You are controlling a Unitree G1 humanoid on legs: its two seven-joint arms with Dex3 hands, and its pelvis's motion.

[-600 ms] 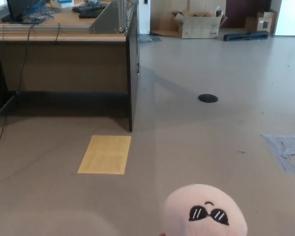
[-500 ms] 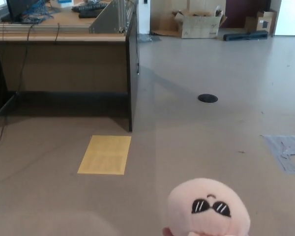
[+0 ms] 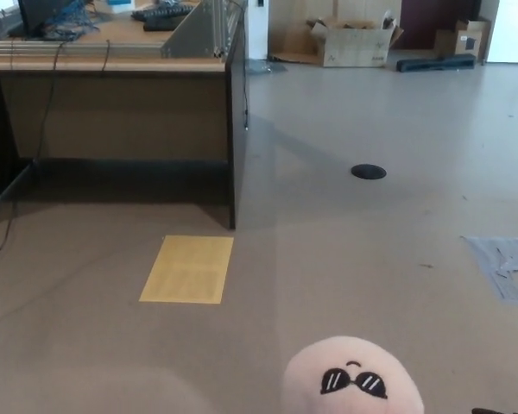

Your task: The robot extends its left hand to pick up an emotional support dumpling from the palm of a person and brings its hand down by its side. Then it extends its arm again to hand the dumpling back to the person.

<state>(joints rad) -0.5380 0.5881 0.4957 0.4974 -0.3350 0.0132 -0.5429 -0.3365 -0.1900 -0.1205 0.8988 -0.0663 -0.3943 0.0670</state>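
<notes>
A pale pink plush dumpling (image 3: 352, 378) with a stitched face of black sunglasses sits at the bottom edge of the head view, right of centre, face towards me. Its underside is cut off by the frame, so what holds it is hidden. A thin dark sliver (image 3: 494, 411) shows at the bottom edge to its right, too small to identify. Neither of my hands shows.
A wooden desk (image 3: 112, 95) with a dark side panel stands at the upper left, with cables and keyboards on top. On the floor are a yellow rectangle (image 3: 187, 269), a round black floor cover (image 3: 368, 172) and a grey taped patch (image 3: 505, 263). Cardboard boxes (image 3: 354, 41) line the far wall.
The dumpling rose a little, then dropped lower and slightly left. The fingertip seen under it half a second ago no longer shows. The view has shifted slightly.
</notes>
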